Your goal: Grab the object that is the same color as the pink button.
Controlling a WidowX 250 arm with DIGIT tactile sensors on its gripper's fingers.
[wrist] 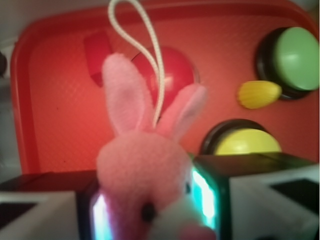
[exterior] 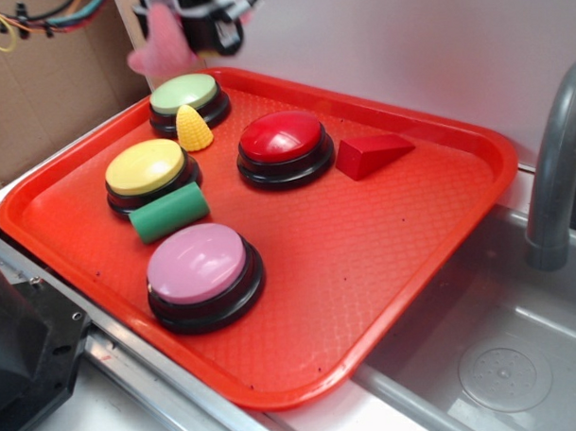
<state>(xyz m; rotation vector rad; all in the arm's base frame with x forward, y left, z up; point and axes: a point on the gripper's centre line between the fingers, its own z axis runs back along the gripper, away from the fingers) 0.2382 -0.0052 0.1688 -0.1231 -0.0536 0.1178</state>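
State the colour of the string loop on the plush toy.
White, clearest in the wrist view: string loop above the pink plush toy.

A toy kitchen setup: grey sink basin [exterior: 506, 359] and faucet [exterior: 556, 168].

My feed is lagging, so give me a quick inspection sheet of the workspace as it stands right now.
Surface: red tray beside a sink basin.
Job's things: pink plush bunny held in the gripper, off the tray; pink button at the tray's near edge.
Clutter: red button, yellow button, green button, corn toy, green cylinder, red wedge.
Grippers: gripper shut on the bunny, above the tray's far corner.
Cables: coloured wires top left.
Surroundings: grey faucet, cardboard, white wall.
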